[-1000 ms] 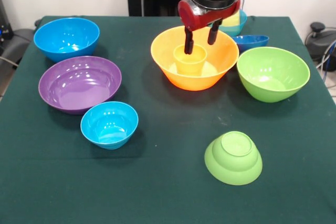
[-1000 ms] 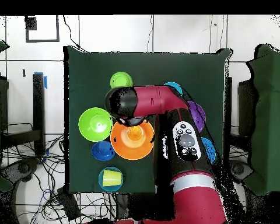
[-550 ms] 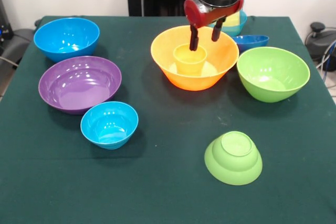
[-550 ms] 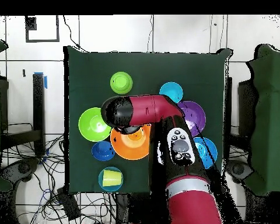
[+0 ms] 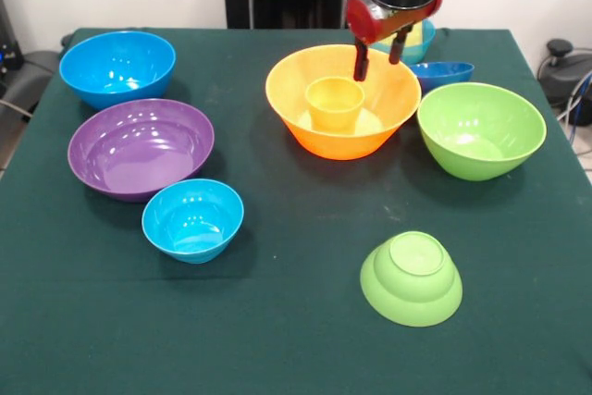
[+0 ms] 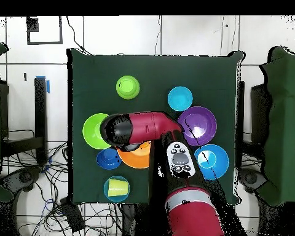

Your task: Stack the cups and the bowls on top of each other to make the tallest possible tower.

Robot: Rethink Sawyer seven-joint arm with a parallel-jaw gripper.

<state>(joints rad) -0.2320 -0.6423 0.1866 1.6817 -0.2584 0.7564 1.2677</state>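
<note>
The yellow cup stands upright inside the large orange bowl. My gripper hangs open and empty above the bowl's far right rim, clear of the cup. In the overhead view the arm covers the gripper and most of the orange bowl. The pale yellow cup sits in a small light blue bowl at the table edge, mostly hidden behind my gripper in the front view.
Around the orange bowl lie a large lime green bowl, a small dark blue bowl, a large blue bowl, a purple bowl, a small light blue bowl and an upturned small lime green bowl.
My gripper has lowered and shifted right in the front view, away from the yellow cup. The cup stays standing in the orange bowl.
</note>
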